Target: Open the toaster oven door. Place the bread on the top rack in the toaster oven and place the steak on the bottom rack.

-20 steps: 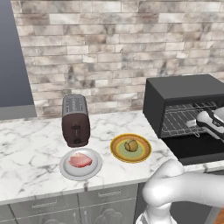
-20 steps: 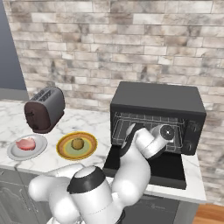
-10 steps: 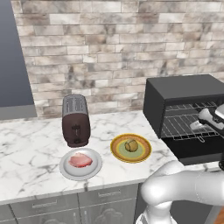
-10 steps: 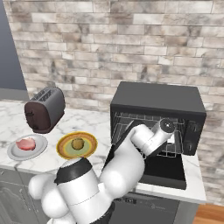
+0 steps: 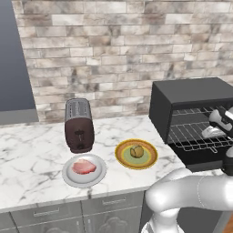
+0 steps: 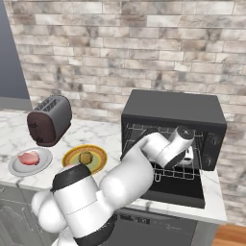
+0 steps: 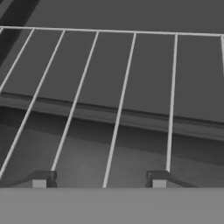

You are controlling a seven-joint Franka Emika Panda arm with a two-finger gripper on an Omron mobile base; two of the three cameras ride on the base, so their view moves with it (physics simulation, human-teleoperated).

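The black toaster oven [image 5: 191,93] stands at the right with its door [image 5: 205,160] folded down flat. Inside, the top rack [image 5: 195,111] and the bottom rack [image 5: 191,136] are bare. My gripper [image 5: 214,132] hangs at the oven's mouth, over the door [image 6: 180,187] and between the two racks' heights. In the hand view its fingertips [image 7: 39,181] stand wide apart, open and empty, over silver rack wires [image 7: 118,113]; which rack I cannot tell. The bread [image 5: 136,151] lies on a yellow-rimmed plate [image 5: 123,157], the steak [image 5: 83,167] on a grey plate [image 5: 68,175].
A dark brown slot toaster [image 5: 78,125] stands behind the steak's plate. The brick wall [image 5: 113,50] backs the marble counter [image 5: 32,154]. My white arm [image 6: 134,168] arches from the base across the counter's front to the oven.
The hand has crept slightly rightward at the oven's mouth, and the arm's elbow has swung. Both plates, the food and the toaster lie where they were.
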